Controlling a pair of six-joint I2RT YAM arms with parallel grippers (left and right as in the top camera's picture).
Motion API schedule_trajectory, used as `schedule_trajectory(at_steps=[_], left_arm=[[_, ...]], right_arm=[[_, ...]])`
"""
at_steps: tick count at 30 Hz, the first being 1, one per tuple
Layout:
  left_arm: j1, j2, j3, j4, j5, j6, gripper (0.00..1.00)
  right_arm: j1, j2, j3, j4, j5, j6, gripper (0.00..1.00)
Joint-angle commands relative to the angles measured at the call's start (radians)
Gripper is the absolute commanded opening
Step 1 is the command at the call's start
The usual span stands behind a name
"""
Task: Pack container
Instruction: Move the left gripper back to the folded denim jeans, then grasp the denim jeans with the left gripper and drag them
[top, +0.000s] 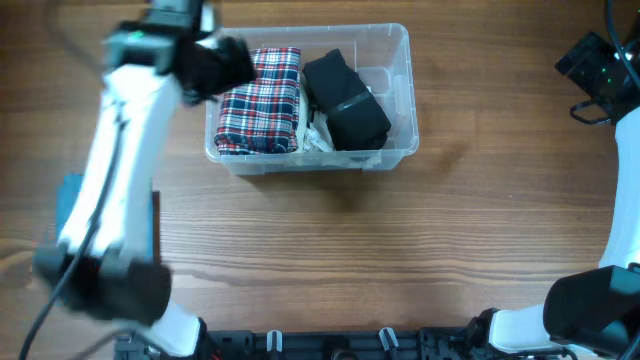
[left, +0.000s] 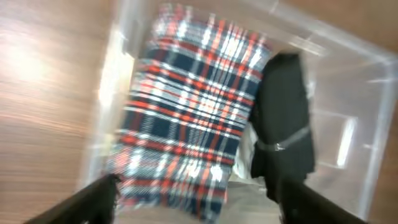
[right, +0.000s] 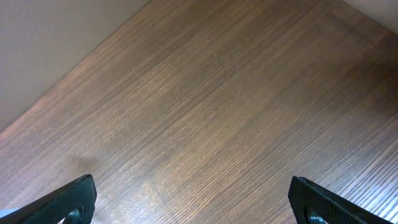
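1. container. the clear plastic container (top: 396, 72) stands on the wooden table (top: 330, 250), at the far side and slightly left of centre. its long side runs left to right.

2. contents. a folded plaid garment (top: 262, 100) in red, navy and white fills the left half of the container. a folded black garment (top: 345, 100) lies just beside it in the right half, set at a slight angle. a small white item (top: 318, 137) shows between the two at the near wall; it may be fabric, but the overhead view is too coarse to confirm. the far right corner of the container floor is bare.

3. left gripper. the left gripper (left: 208, 204) hangs above the container's left end, over the plaid garment. its fingers (left: 93, 199) are spread wide, with nothing between them. the left wrist view is blurred, but the fingertips are well clear of the cloth.

4. right gripper. the right gripper (right: 193, 202) is over bare table, well apart from the container. its fingers (right: 68, 200) are also spread wide and hold nothing.

5. other items. a blue object (top: 70, 205) sits at the left table edge, mostly covered by the left arm (top: 110, 170).
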Motion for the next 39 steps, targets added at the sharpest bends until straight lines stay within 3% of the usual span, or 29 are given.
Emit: schedule_trajectory(at_steps=[1,6,10,12,14,18,19,22,30,39], left_arm=[[0.092,-0.174,0.027,-0.092,-0.076,0.060,0.90],[0.241,-0.234,0.027,-0.323,-0.264,0.060,0.93],[0.383,-0.232,-0.006,-0.444,-0.283,0.019,0.94],[0.446,-0.232,-0.047,-0.465,-0.283,-0.005,0.90],[0.498,-0.232,-0.097,-0.457,-0.283,-0.008,0.80],[0.603,-0.232,-0.269,-0.356,-0.282,-0.054,0.23],[0.622,-0.232,-0.322,-0.324,-0.283,-0.073,0.13],[0.653,-0.232,-0.460,-0.216,-0.282,-0.091,0.04],[0.700,-0.231,-0.801,0.097,-0.279,-0.199,0.04],[0.715,-0.219,-0.915,0.232,-0.279,-0.234,0.04]], right_arm=[[0.004,0.011,-0.005,0.000,-0.009,0.014,1.00],[0.004,0.011,-0.005,0.000,-0.009,0.014,1.00],[0.004,0.011,-0.005,0.001,-0.009,0.014,1.00],[0.004,0.011,-0.005,0.001,-0.009,0.014,1.00],[0.004,0.011,-0.005,0.001,-0.009,0.014,1.00],[0.004,0.011,-0.005,0.001,-0.009,0.014,1.00],[0.004,0.011,-0.005,0.000,-0.009,0.014,1.00],[0.004,0.011,-0.005,0.001,-0.009,0.014,1.00],[0.004,0.011,-0.005,0.000,-0.009,0.014,1.00],[0.004,0.011,-0.005,0.000,-0.009,0.014,1.00]])
